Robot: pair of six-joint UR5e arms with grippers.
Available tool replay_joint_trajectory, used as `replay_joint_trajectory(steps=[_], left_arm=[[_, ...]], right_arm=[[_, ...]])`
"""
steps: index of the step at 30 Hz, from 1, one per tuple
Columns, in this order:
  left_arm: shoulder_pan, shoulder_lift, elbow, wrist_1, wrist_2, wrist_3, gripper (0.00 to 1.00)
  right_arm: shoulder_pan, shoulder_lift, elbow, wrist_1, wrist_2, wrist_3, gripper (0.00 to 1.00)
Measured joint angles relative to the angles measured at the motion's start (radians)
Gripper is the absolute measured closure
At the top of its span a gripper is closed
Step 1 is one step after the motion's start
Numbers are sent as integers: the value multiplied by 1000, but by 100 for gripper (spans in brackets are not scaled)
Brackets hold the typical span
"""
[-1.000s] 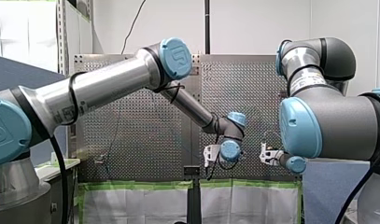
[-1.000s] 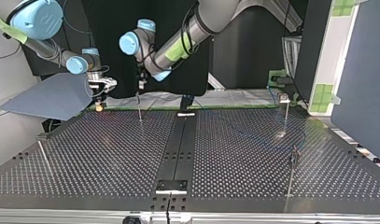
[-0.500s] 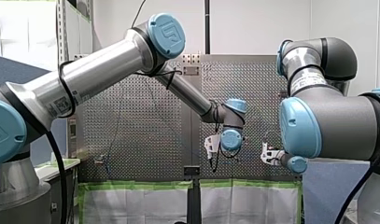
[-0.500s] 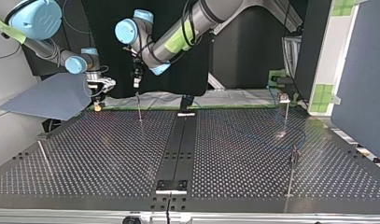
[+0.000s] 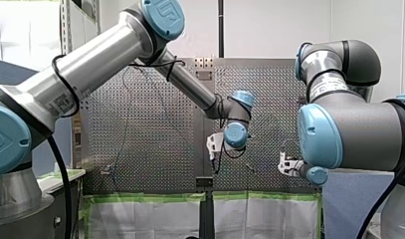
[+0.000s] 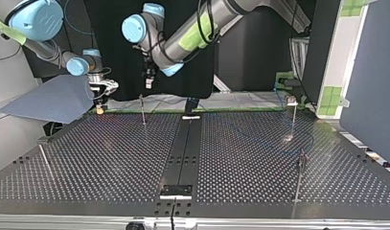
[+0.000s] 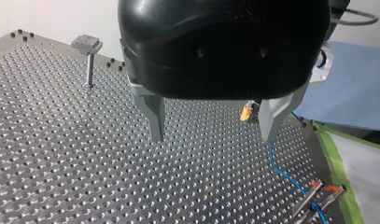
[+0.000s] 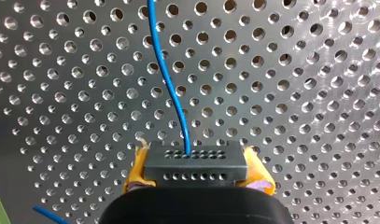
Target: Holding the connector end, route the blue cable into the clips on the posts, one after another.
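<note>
The jaws of the right gripper (image 8: 197,171) are clenched on a dark connector (image 8: 195,161) — its blue cable (image 8: 165,70) trails away along the upright perforated panel (image 8: 295,93). The jaws of the left gripper (image 7: 212,137) hang released in front of the panel.

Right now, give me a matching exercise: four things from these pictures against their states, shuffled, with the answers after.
Things:
1. left gripper
2. right gripper
3. blue cable
4. post

States:
A. sticks out from the panel
B. shut on the connector
C. open, holding nothing
D. leads away from the connector

Pairs: 1-C, 2-B, 3-D, 4-A.
</note>
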Motion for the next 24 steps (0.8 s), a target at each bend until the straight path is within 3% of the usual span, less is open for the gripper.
replay_joint_trajectory(steps=[13, 24], left_arm=[[3, 138, -138, -33, -1, -14, 0], [19, 247, -246, -15, 1, -25, 0]], right_arm=[[1, 0, 0, -3, 0, 8, 100], [3, 0, 0, -4, 0, 11, 100]])
